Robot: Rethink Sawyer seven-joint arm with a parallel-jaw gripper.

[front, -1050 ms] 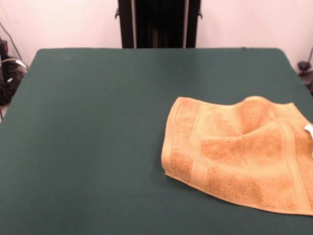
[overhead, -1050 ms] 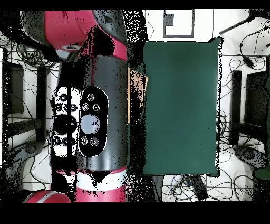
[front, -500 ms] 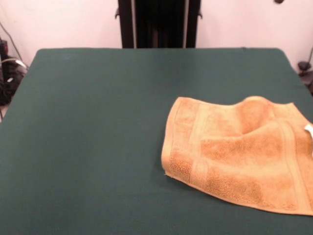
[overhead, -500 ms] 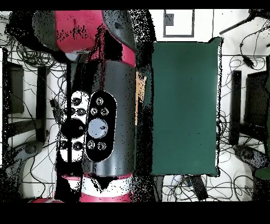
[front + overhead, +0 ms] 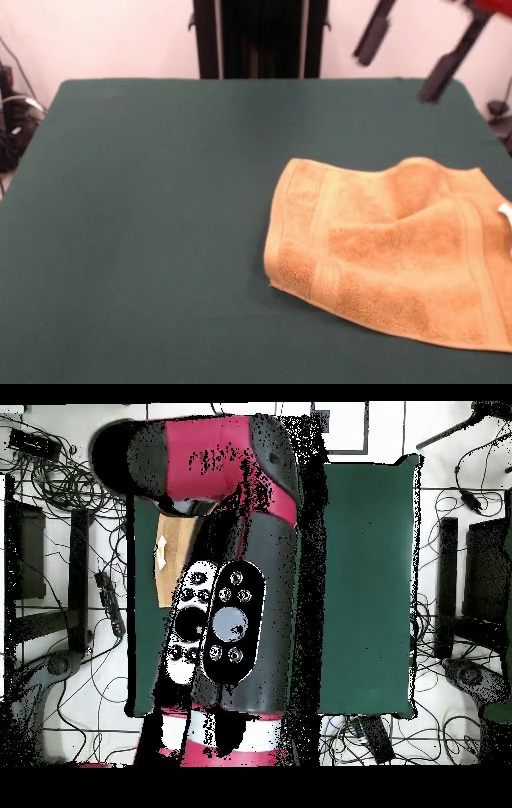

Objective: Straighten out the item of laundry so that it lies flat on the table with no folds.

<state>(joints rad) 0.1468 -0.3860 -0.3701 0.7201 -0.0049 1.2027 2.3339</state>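
The orange-tan towel (image 5: 392, 256) lies rumpled at the right of the green table (image 5: 160, 200), one layer folded over another and a hump along its far edge. Its white tag (image 5: 506, 211) shows at the right edge. My gripper (image 5: 396, 78) hangs in the air at the top right, beyond the towel's far edge, open with nothing between its black fingers (image 5: 372, 36). In the overhead view the red and black arm (image 5: 225, 614) covers much of the table (image 5: 370, 584), and only a strip of the towel (image 5: 175, 559) shows beside it.
A black pedestal column (image 5: 260, 36) stands behind the table's far edge. Cables (image 5: 12, 120) hang off the left side. The towel's right part runs to the picture's edge in the front view.
The gripper's fingers have come down into the front view at the top right. In the overhead view the arm has swung across the table, uncovering part of the towel. The towel has not moved.
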